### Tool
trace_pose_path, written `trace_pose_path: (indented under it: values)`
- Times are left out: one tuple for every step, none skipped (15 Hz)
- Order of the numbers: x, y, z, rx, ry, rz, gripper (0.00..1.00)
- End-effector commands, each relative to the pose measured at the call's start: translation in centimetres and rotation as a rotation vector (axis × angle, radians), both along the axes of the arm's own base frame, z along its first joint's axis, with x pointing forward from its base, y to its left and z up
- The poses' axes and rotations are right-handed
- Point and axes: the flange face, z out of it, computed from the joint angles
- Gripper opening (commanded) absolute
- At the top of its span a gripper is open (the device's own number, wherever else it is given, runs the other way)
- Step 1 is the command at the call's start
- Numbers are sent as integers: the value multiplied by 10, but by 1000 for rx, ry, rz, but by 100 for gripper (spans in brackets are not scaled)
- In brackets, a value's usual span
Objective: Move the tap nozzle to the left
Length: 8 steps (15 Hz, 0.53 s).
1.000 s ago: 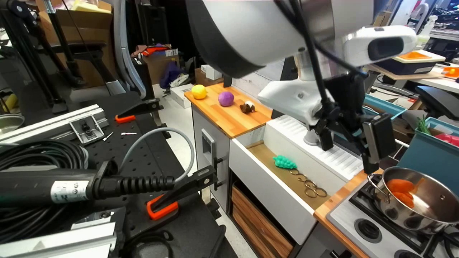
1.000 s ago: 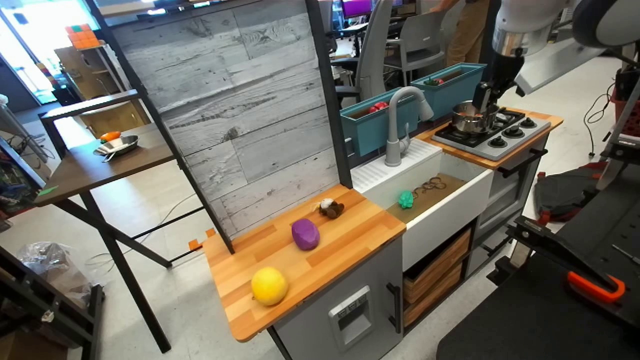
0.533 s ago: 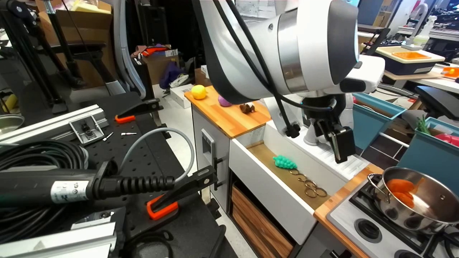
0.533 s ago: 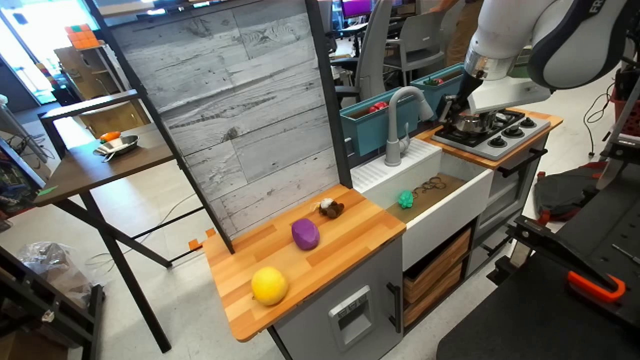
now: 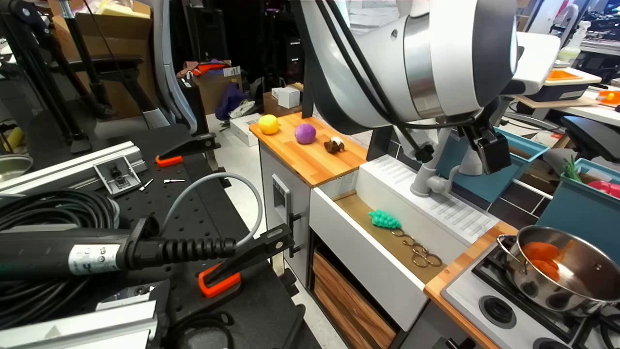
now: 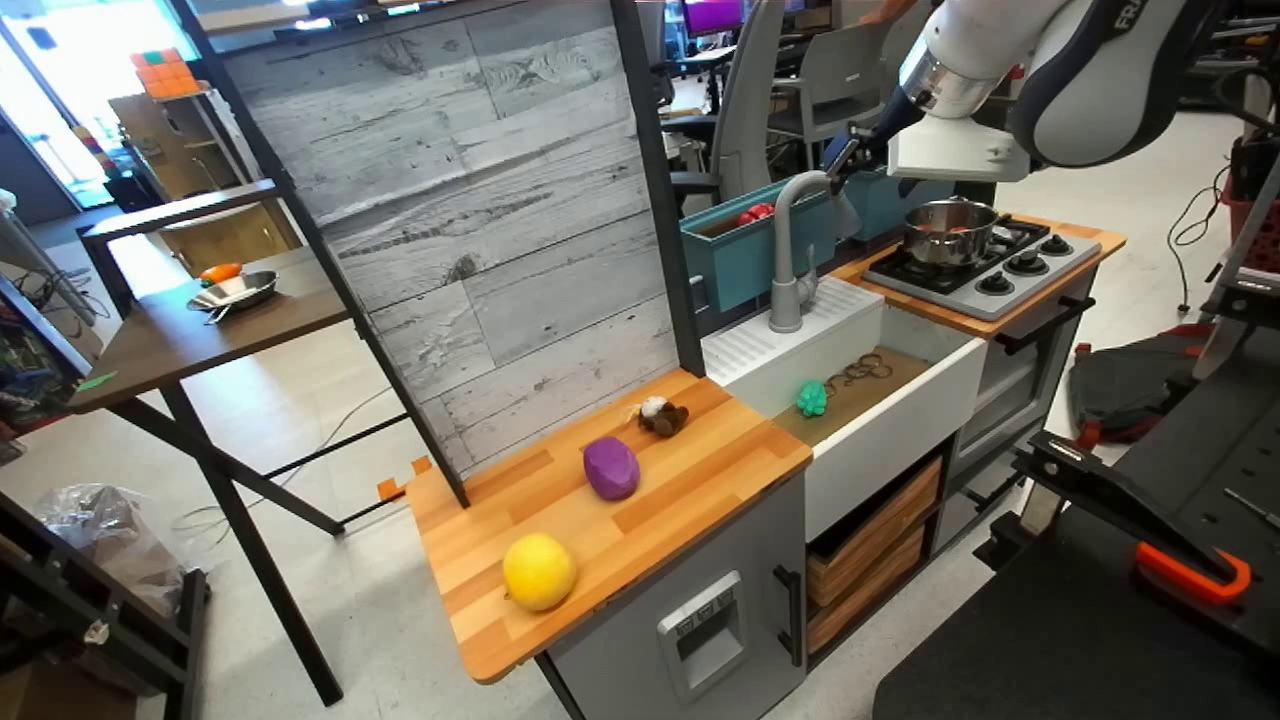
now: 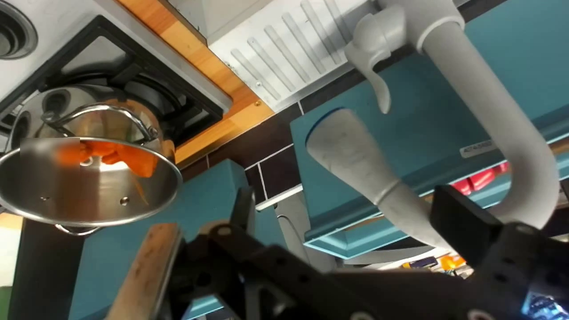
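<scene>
The tap nozzle is a grey arched spout on a thicker upright base, standing on the white ledge behind the sink. It shows in both exterior views (image 5: 472,162) (image 6: 785,240), and its arch and flared head fill the right of the wrist view (image 7: 362,162). My gripper (image 7: 351,218) is open, with its fingers wide apart and nothing held. In the wrist view the spout passes behind the right finger, and the head lies between the fingers in the picture; I cannot tell whether they touch. In an exterior view the gripper (image 6: 842,165) is at the spout's curved top.
Teal bins (image 6: 735,270) stand behind the tap. A steel pot (image 6: 950,235) with orange pieces is on the stove beside the sink. The sink (image 6: 895,415) holds a green grape toy (image 6: 811,398) and metal rings. The tap's small lever (image 7: 378,84) sits beside its base.
My gripper has moved from above the pot toward the tap, staying at about the height of the spout's curved top. The tap has not visibly moved.
</scene>
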Motion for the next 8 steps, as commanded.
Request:
trace_pose_path:
  values:
    - [8, 0, -23, 33, -68, 7, 100]
    - [9, 2, -29, 34, -64, 9, 100]
    - [8, 4, -36, 31, -60, 21, 100]
    - [9, 6, -42, 25, -58, 31, 100]
    - [10, 9, -48, 13, -55, 47, 100]
    - [11, 10, -52, 7, -51, 56, 100]
    - [13, 12, -56, -2, -53, 66, 100]
    - [16, 13, -58, -18, -55, 79, 100]
